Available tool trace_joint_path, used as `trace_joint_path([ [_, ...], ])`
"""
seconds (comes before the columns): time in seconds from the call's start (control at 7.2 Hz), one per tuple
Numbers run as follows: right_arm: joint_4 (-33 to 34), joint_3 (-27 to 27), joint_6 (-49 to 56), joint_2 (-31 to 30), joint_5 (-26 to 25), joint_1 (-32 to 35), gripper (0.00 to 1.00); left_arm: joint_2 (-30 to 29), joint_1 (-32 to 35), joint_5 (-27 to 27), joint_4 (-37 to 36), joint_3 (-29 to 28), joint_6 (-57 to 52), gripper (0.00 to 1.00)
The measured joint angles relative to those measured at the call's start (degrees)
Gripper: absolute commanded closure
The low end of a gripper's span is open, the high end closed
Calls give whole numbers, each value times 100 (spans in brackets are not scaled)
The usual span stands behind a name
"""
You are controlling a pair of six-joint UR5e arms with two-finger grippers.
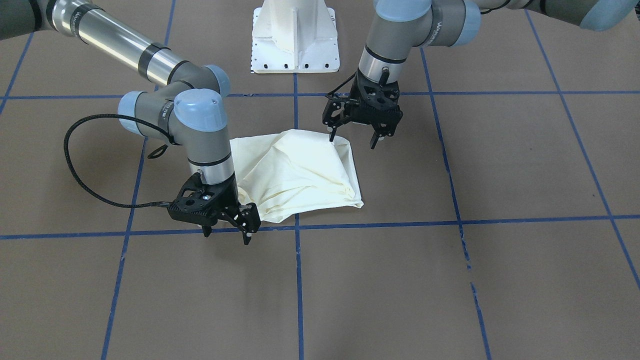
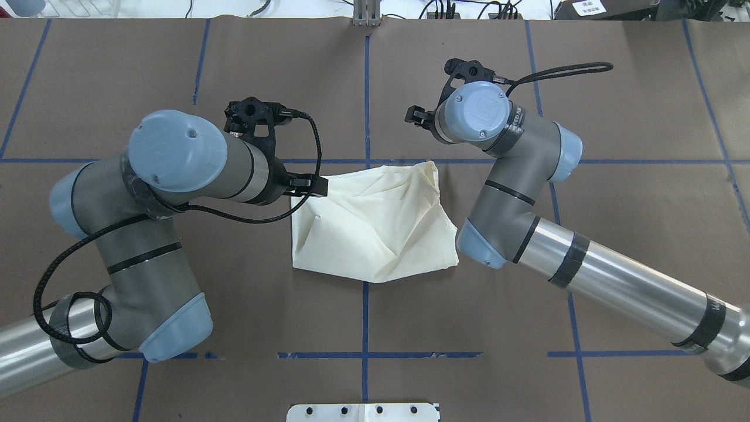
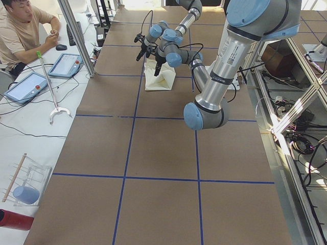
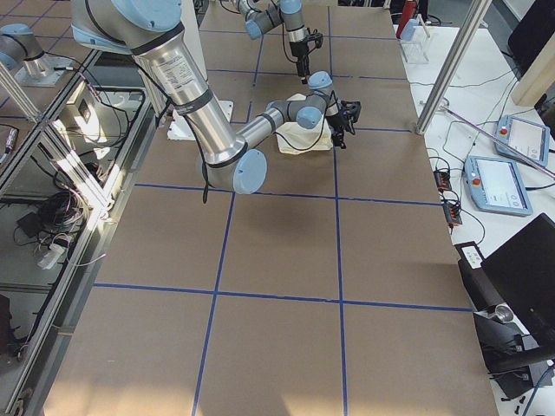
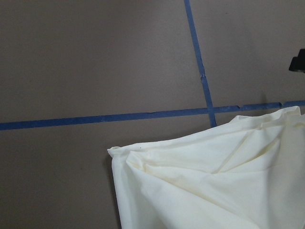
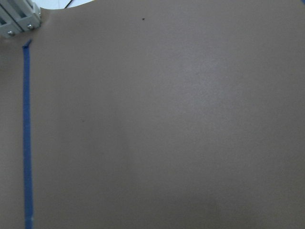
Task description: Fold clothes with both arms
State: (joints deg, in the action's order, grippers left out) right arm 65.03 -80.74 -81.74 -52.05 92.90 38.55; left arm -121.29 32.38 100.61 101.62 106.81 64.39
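One T-shirt (image 1: 300, 175) between left gripper (image 1: 352, 142), right gripper (image 1: 226, 237)

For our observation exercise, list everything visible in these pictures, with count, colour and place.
Folded cream-white cloth shirt: one, cream, table centre.
Brown paper-covered table: one, brown, beneath everything.
Blue tape lines: several, blue, gridding the table.
White metal pedestal base: one, white, robot's table edge.
Seated person: one, at a side desk.
Flat control tablets: two, blue-grey, on that desk.
Silver-and-grey left arm: one, beside the shirt.
Silver-and-grey right arm: one, opposite side.
Black two-finger left hand: one, open, at a shirt corner.
Black two-finger right hand: one, open, beside the shirt's edge.
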Motion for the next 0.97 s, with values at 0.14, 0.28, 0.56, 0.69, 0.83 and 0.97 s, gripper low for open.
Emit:
trace_joint_path([
  [0.14,-257,-343,32,-287,343,105,0,165,-64,0,713,-149,-19,0],
  [0.28,-337,-619,48,-467,639,217,0,374,-156,-3,1694,-447,-44,0],
  [0.56,-357,-841,61,-607,852,334,0,493,-216,-6,3018,-1101,-81,0],
  [0.69,-354,-863,61,-634,871,348,0,487,-223,-4,3265,-1245,-82,0],
  [0.83,-352,-872,62,-649,874,351,0,482,-284,0,3434,-1304,-75,0],
  [0.97,-351,-878,60,-667,870,355,0,480,-423,2,3599,-1322,-55,0],
])
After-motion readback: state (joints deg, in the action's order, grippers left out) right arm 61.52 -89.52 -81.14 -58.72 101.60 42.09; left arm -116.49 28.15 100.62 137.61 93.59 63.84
